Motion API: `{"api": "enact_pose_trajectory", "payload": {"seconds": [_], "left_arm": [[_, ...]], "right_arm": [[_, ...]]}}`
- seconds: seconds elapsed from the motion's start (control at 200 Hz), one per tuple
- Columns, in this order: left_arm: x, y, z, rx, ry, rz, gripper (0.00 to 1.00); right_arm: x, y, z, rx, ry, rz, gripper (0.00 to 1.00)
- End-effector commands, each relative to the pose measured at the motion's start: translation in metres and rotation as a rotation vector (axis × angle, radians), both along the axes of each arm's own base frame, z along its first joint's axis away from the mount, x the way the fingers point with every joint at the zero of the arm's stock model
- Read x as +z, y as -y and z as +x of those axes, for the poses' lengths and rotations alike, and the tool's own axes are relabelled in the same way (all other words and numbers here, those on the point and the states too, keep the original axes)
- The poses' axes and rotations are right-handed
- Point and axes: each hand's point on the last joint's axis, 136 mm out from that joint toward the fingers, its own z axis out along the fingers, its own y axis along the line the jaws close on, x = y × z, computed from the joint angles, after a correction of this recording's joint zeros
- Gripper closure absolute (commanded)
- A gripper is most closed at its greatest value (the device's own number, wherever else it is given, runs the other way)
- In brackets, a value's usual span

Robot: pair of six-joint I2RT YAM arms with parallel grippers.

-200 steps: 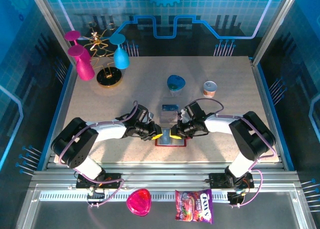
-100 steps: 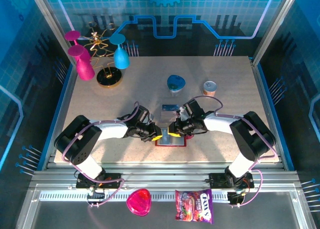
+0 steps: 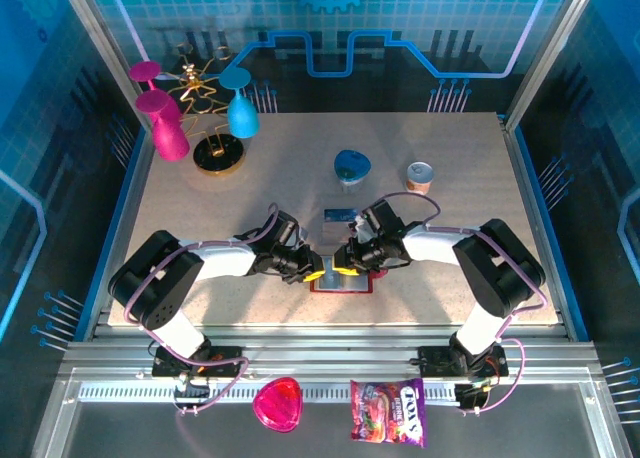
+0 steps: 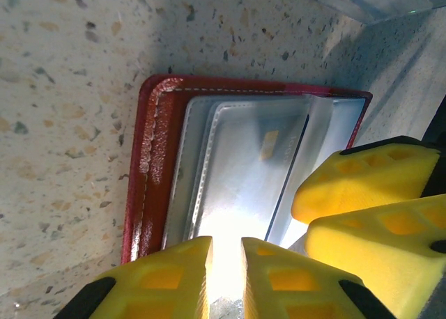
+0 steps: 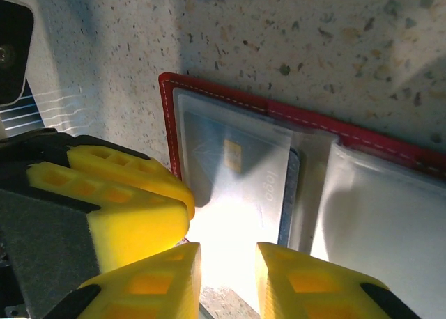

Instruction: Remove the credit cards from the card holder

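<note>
- Worktop (image 3: 450, 208): the far portion holds the cup rack, a blue-topped cup and a can; the right arm reaches across the right portion. The near-centre strip is crowded, both arms converging there close to the front edge.
- Left gripper (image 3: 312, 272) and right gripper (image 3: 345, 269): they sit nose to nose over the card holder (image 3: 341, 283), almost touching, with little room between them.
- Card holder: it lies open and flat, just inside the worktop's front edge, with its red stitched border (image 4: 157, 159) exposed on the left arm's side. A clear tray (image 3: 341, 216) stands just behind it.
- Left jaws (image 4: 225, 246): a narrow slit remains over the pale pocket edge. Glare hides the gap — cannot tell whether anything is pinched.
- Right jaws (image 5: 228, 253): they are parted a little wider at the near edge of the sleeve. Glare again, so the grip cannot be judged.
- Credit card (image 5: 237, 173): grey-silver with a chip, lying inside the clear sleeve of the card holder.
- Against half a second earlier: the right wrist sits slightly further left, while the left arm and card holder are unmoved.
</note>
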Motion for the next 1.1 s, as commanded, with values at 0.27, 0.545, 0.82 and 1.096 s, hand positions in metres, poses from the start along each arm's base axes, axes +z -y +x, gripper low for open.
{"api": "enact_pose_trajectory", "payload": {"seconds": [0.27,0.545,0.82,1.096], "left_arm": [[0.001,0.002,0.000,-0.008,-0.014,-0.008,0.82],[0.001,0.003,0.000,-0.008,-0.015,-0.007,0.82],[0.001,0.002,0.000,-0.007,-0.014,-0.006,0.82],[0.000,0.002,-0.001,-0.007,-0.017,-0.004,0.82]], "right_arm": [[-0.004,-0.003,-0.006,0.030,-0.034,-0.028,0.73],[-0.005,-0.004,-0.010,0.050,-0.043,-0.031,0.73],[-0.011,-0.002,-0.012,0.056,-0.053,-0.054,0.72],[-0.010,0.006,-0.012,0.055,-0.037,-0.105,0.72]]}}
